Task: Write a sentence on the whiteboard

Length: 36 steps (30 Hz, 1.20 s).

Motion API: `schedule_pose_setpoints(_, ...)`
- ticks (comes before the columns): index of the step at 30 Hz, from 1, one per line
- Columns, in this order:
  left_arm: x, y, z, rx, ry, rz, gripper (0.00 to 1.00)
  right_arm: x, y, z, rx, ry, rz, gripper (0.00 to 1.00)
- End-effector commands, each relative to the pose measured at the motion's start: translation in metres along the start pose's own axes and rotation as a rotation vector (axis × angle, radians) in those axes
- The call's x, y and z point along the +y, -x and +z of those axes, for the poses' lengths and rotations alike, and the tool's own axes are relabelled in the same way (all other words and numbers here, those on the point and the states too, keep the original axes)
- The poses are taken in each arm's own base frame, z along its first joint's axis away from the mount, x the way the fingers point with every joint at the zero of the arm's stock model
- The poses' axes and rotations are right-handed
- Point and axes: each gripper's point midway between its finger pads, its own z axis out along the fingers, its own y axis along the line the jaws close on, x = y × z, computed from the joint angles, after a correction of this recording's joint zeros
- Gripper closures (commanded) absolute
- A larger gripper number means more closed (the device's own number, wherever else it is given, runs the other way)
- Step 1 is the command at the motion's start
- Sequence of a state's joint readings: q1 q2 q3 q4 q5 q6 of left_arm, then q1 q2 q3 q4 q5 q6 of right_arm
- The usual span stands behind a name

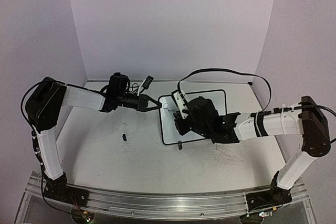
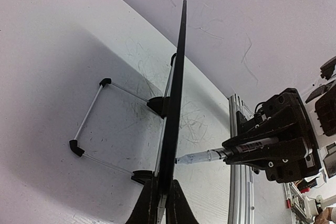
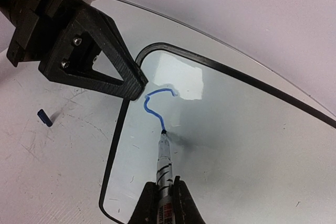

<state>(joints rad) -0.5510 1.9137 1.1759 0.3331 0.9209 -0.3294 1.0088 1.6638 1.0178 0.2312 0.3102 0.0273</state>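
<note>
- Between the fingers of the right gripper (image 3: 160, 200), clamped tight, sits a grey-barrelled marker pen (image 3: 164, 156) pointing ahead.
- Its tip touches the glossy white, black-framed whiteboard (image 3: 236, 145) at the end of a curved blue stroke (image 3: 151, 103) (a single hooked curl).
- The left gripper (image 3: 135, 83) is pinched on the board's corner, just beyond that stroke.

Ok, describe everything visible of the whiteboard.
The whiteboard is a glossy white panel in a thin black frame with rounded corners, with black feet and a wire stand behind it. The left gripper pinches its top-left corner. A marker tip touches its face, ending a curved blue stroke nearby.
</note>
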Motion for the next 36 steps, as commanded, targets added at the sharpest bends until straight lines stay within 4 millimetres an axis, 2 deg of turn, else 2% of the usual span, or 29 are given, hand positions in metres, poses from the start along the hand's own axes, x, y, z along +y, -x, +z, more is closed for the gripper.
schedule_pose_setpoints(1, -0.018, 0.01, -0.003, -0.01, -0.05, 0.028, 1.0, -0.006, -0.009, -0.003, 0.027, -0.009, 0.016, 1.0)
schedule_pose_setpoints(17, -0.018, 0.009, -0.003, -0.008, -0.052, 0.027, 1.0, 0.009, -0.01, 0.006, 0.039, 0.043, 0.014, 1.0)
schedule_pose_setpoints(36, -0.019, 0.009, -0.004, -0.009, -0.052, 0.026, 1.0, 0.015, 0.005, 0.015, 0.01, 0.045, 0.02, 1.0)
